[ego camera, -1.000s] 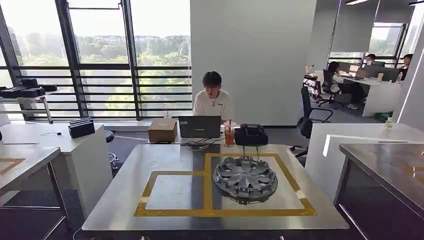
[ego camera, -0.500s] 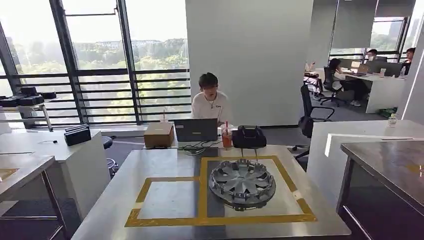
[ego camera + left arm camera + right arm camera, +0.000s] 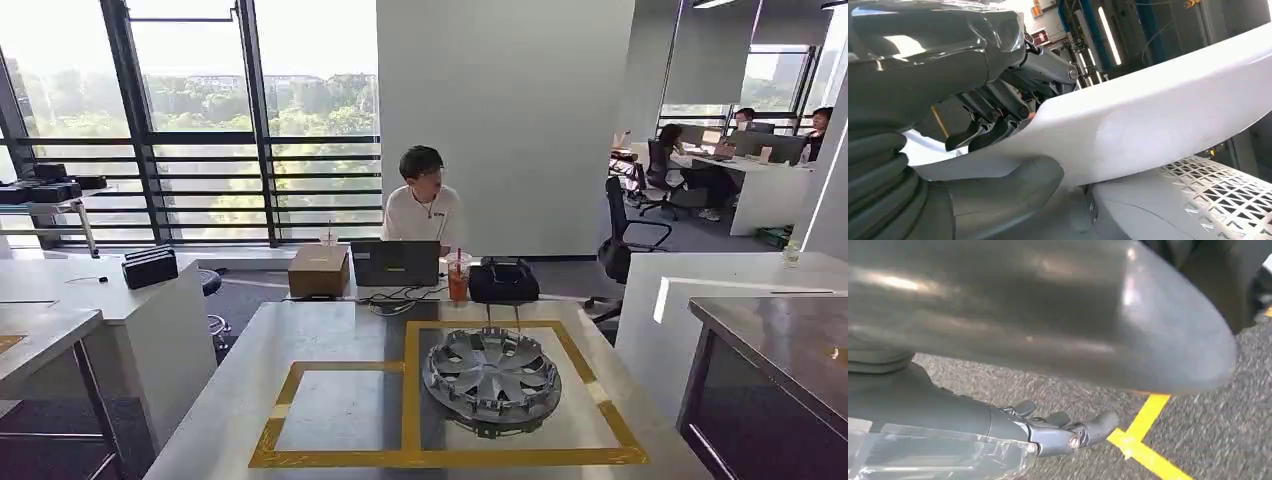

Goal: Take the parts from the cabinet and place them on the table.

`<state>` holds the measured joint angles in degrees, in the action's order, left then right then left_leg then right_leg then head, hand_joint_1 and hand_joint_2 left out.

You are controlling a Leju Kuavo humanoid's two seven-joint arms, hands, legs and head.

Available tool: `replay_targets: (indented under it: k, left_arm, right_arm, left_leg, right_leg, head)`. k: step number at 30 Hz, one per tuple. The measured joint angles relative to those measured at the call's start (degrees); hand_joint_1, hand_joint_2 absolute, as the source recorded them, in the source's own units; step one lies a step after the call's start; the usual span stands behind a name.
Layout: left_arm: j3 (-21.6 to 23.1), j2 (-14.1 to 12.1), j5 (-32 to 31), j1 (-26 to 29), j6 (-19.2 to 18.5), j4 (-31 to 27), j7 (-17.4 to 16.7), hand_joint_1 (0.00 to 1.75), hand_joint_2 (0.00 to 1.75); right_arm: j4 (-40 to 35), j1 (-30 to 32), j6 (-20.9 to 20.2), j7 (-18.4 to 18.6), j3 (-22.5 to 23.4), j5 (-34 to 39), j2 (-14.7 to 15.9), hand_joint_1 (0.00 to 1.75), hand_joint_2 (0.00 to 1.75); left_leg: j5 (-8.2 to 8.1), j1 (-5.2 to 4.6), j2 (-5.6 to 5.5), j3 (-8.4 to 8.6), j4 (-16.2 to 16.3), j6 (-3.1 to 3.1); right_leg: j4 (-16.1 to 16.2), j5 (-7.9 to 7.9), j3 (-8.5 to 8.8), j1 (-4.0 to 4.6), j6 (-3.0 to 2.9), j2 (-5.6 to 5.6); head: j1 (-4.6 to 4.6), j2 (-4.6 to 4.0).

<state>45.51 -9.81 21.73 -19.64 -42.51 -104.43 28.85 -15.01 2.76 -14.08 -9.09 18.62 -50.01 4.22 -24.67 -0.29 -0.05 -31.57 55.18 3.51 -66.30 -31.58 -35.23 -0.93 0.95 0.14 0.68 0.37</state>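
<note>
The whole scene has been shifted by camera motion, not by the things. A white part (image 3: 1148,125) is gripped by the left hand (image 3: 998,125) between thumb and fingers; stiff, light, slippery, it is best held at its edge. A wheel cover (image 3: 491,375) lies on the surface's (image 3: 330,340) right half. The right hand (image 3: 1068,432) hangs with fingers loosely apart, holding nothing.

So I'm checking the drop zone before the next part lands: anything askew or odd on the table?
Nothing stands out. The hubcap lies flat inside the right taped square, and the left taped square is bare.

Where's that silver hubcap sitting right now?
In the head view the hubcap lies on the steel table, inside the right-hand yellow taped square, in front of the red drink cup and black bag.
</note>
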Motion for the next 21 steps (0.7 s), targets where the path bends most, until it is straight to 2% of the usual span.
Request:
replay_targets:
  k: [1,2,3,4,5,6,7,8,9,11,12,13,14,15,16,17,18,19,20,21]
  left_arm:
    - [0.19,-0.07,-0.04,0.01,0.07,0.02,0.04,1.75,1.75]
    - [0.39,-0.13,-0.07,0.03,0.13,0.04,0.04,1.75,1.75]
    - [0.48,-0.20,-0.07,0.04,0.22,0.07,0.04,1.75,1.75]
    - [0.52,-0.28,-0.09,0.03,0.26,0.07,0.04,1.75,1.75]
    - [0.55,-0.37,-0.13,0.03,0.26,0.07,0.04,1.75,1.75]
    - [0.57,-0.44,-0.13,0.01,0.28,0.07,0.04,1.75,1.75]
    - [0.59,-0.48,-0.13,0.00,0.28,0.07,0.04,1.75,1.75]
    - [0.59,-0.59,-0.15,-0.02,0.33,0.04,0.04,1.75,1.75]
    - [0.61,-0.63,-0.17,-0.03,0.37,0.04,0.04,1.75,1.75]
    - [0.63,-0.72,-0.19,-0.09,0.37,0.04,0.04,1.75,1.75]
    - [0.63,-0.76,-0.19,-0.13,0.37,0.00,0.04,1.75,1.75]
    - [0.65,-0.76,-0.20,-0.21,0.37,0.00,0.02,1.75,1.75]
    - [0.67,-0.87,-0.22,-0.33,0.37,0.00,0.02,1.75,1.75]
    - [0.74,-0.92,-0.24,-0.32,0.39,0.02,0.00,1.75,1.75]
    - [0.92,-0.98,-0.31,-0.31,0.44,0.11,0.00,1.75,1.75]
    - [1.03,-1.07,-0.50,-0.31,0.48,0.17,-0.02,1.75,1.75]
    - [1.11,-1.09,-0.81,-0.31,0.52,0.26,-0.07,1.75,1.75]
    - [1.27,-1.18,-0.90,-0.31,0.68,0.37,-0.09,1.75,1.75]
    - [1.44,-1.27,-0.92,-0.34,0.83,0.39,-0.09,1.75,1.75]
    - [1.51,-1.38,-0.92,-0.46,0.96,0.39,-0.09,1.75,1.75]
  right_arm:
    - [0.24,0.00,0.04,0.00,0.00,-0.13,0.04,0.00,0.00]
    - [0.46,0.06,0.04,0.00,0.00,-0.24,0.04,0.00,0.00]
    - [0.66,0.12,0.04,0.00,0.00,-0.33,0.04,0.00,0.00]
    - [0.81,0.18,0.02,-0.11,-0.02,-0.44,0.04,0.00,0.00]
    - [0.94,0.17,0.04,-0.22,-0.02,-0.46,0.07,0.00,0.00]
    - [1.00,0.14,0.04,-0.33,-0.02,-0.52,0.15,0.00,0.00]
    - [1.16,0.17,0.04,-0.35,-0.02,-0.52,0.09,0.00,0.00]
    - [1.49,0.01,0.07,-0.35,-0.02,-0.57,0.00,0.00,0.00]
    - [1.49,-0.17,0.07,-0.37,-0.02,-0.57,0.07,0.00,0.00]
    - [1.57,-0.16,0.07,-0.44,-0.02,-0.59,0.02,0.00,0.00]
    - [1.64,-0.14,0.06,-0.50,-0.02,-0.63,-0.06,0.00,0.00]
    - [1.64,-0.08,0.09,-0.63,-0.02,-0.83,-0.09,0.00,0.00]
    - [1.70,-0.14,0.15,-0.83,-0.02,-0.94,-0.09,0.00,0.00]
    - [1.77,-0.19,0.17,-1.05,-0.02,-0.96,-0.11,0.00,0.00]
    - [1.84,-0.29,0.20,-1.38,-0.02,-0.96,-0.13,0.00,0.00]
    - [1.90,-0.31,0.20,-1.73,-0.02,-0.92,-0.15,0.00,0.00]
    - [1.97,-0.36,0.20,-2.01,-0.02,-0.85,-0.20,0.00,0.00]
    - [2.05,-0.36,0.20,-2.42,-0.02,-0.72,-0.24,0.00,0.00]
    - [2.12,-0.37,0.20,-2.69,-0.02,-0.57,-0.26,0.00,0.00]
    - [2.14,-0.44,0.22,-2.95,-0.02,-0.44,-0.28,0.00,0.00]
  left_leg:
    - [-0.27,-0.05,-0.01,0.14,0.00,0.10]
    - [-0.59,-0.06,-0.10,0.36,0.02,0.06]
    - [-0.97,-0.04,-0.27,0.82,0.04,-0.08]
    - [-1.41,0.02,-0.37,1.43,0.05,-0.23]
    - [-1.94,0.12,-0.42,2.08,0.16,-0.50]
    - [-2.73,0.27,-0.42,2.81,0.47,-0.84]
    - [-3.45,0.09,-0.40,2.84,0.90,-1.27]
    - [-4.26,-0.29,-0.46,2.45,1.41,-1.68]
    - [-4.46,-0.31,-0.42,2.60,1.39,-1.84]
    - [-4.74,-0.06,-0.34,2.82,1.26,-2.24]
    - [-5.37,0.13,-0.35,2.96,1.41,-2.55]
    - [-5.96,0.20,-0.27,2.82,2.60,-2.88]
    - [-7.45,0.34,-0.27,1.18,5.96,-3.25]
    - [-9.30,0.51,-0.26,-1.28,10.32,-3.54]
    - [-11.25,0.64,-0.25,-4.75,15.90,-3.73]
    - [-12.01,0.72,-0.24,-7.63,19.95,-3.80]
    - [-11.18,0.74,-0.23,-9.15,21.17,-3.76]
    - [-8.72,0.74,-0.23,-9.19,19.40,-3.56]
    - [-5.49,0.70,-0.23,-7.95,15.47,-3.26]
    - [-1.71,0.47,-0.24,-5.89,9.85,-2.64]
  right_leg:
    - [-4.71,-1.31,-3.04,-0.08,0.07,0.00]
    - [-8.30,-1.82,-5.61,-0.11,0.43,0.00]
    - [-8.55,-0.93,-6.68,-0.25,1.04,-0.01]
    - [-5.95,1.03,-5.98,-0.45,1.76,-0.03]
    - [-1.20,3.83,-4.18,-0.64,2.53,-0.08]
    - [5.50,7.16,-1.42,-0.87,3.24,-0.18]
    - [9.23,8.64,-0.22,-1.08,3.34,-0.40]
    - [9.18,8.07,0.52,-0.67,2.27,-0.22]
    - [8.97,7.84,0.49,-0.65,1.14,-0.12]
    - [8.87,7.39,0.44,-0.24,0.27,-0.06]
    - [8.98,7.18,0.88,-0.88,-0.14,0.01]
    - [9.03,6.95,1.21,-0.83,-0.49,0.07]
    - [9.03,6.61,1.61,-0.83,-0.97,0.06]
    - [9.03,6.37,1.84,-0.79,-1.17,0.06]
    - [9.02,6.08,2.05,-0.67,-1.46,0.06]
    - [9.02,5.80,2.33,-0.58,-1.48,0.07]
    - [9.02,5.46,2.70,-0.48,-1.46,0.12]
    - [9.02,5.07,3.29,-0.38,-1.40,0.27]
    - [9.03,4.68,3.92,-0.23,-1.37,0.36]
    - [9.09,4.28,4.68,-0.02,-1.35,0.43]
  head:
    - [0.02,0.00]
    - [0.00,0.00]
    - [-0.13,0.00]
    - [-0.13,0.00]
    - [-0.22,0.00]
    - [-0.22,0.00]
    - [-0.37,0.00]
    - [-0.46,-0.07]
    - [-0.13,0.02]
    - [-0.06,0.00]
    - [-0.19,0.02]
    - [-0.04,0.00]
    - [0.18,0.00]
    - [0.11,0.00]
    - [0.22,0.00]
    - [0.24,0.00]
    - [0.26,0.00]
    - [0.31,0.00]
    - [0.31,0.00]
    - [0.40,0.00]
